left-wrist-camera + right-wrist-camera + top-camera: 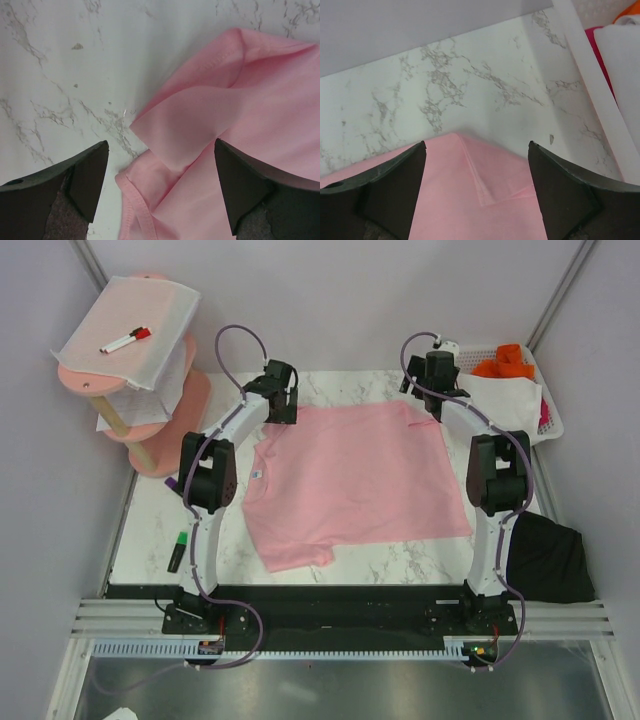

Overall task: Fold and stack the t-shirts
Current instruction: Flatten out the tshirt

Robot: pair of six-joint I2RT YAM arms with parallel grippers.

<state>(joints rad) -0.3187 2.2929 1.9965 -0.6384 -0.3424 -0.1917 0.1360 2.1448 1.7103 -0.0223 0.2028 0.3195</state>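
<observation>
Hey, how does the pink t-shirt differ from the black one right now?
The pink t-shirt is spread flat in the middle of the table; the black t-shirt lies bunched at its near right edge. The pink one shows far more area than the black one. Both lie apart, not yet stacked.

- This is a robot lab test cell, not a home or shop. Plain pale walls (350, 300) close in the marble-patterned counter (400, 555) on three sides, with bare metal posts (562, 288) at the far corners.
- The left arm (205, 480) and right arm (495, 480) are bolted at the near edge, on aluminium rails (330, 621) above a slotted cable duct (330, 648).
- The homely things include a pink t-shirt (350, 475) spread flat, a pink shelf stand (190, 405) at far left, and a white basket (552, 425) of cloths at far right.
</observation>
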